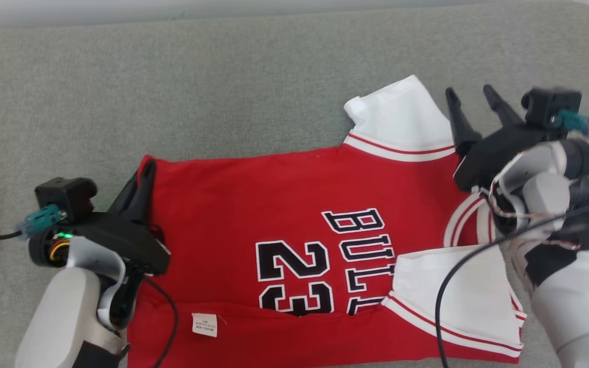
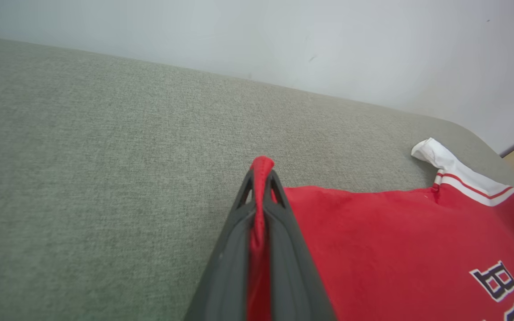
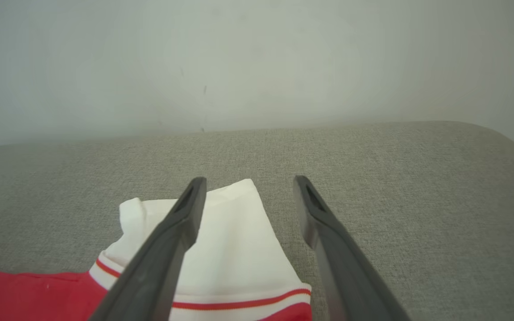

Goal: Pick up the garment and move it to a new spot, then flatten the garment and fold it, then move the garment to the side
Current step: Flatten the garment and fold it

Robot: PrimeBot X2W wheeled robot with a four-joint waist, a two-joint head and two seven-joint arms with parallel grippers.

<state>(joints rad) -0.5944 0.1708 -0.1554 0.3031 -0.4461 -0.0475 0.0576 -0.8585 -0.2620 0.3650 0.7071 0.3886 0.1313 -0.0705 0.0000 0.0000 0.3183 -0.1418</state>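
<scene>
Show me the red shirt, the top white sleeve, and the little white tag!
red shirt (image 1: 284, 199): head view, on the plain red cloth near its middle.
top white sleeve (image 1: 402, 115): head view, on the middle of the sleeve.
little white tag (image 1: 204, 324): head view, on the middle of the tag.

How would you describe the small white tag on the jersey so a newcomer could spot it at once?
A red jersey lies spread on the grey cushion. Near its lower edge in the head view, left of the black 23, sits the tag. It is a tiny white square with faint print, far smaller than the two white sleeves.
</scene>
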